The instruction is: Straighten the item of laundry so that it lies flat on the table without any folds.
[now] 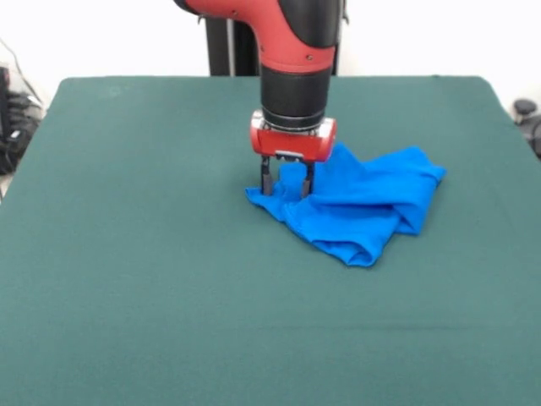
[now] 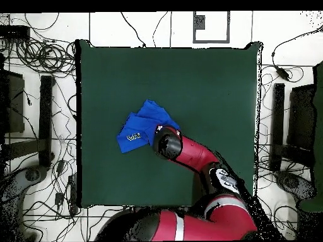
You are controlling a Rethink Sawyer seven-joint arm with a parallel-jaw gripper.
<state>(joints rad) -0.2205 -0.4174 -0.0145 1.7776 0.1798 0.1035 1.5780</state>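
While the claw stands upright at the left edge of the bright blue T-shirt, its two fingers sit apart, straddling a raised fold of cloth. Shirt: crumpled in a bunched heap (white print visible from overhead), lying near the middle of the green bench.

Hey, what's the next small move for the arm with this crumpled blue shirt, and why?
Probably close the tool on the fabric. Its fingers stand apart, straddling a raised fold at one edge of the T-shirt, which lies bunched in overlapping layers on the table. A grip there would likely allow pulling it flat.
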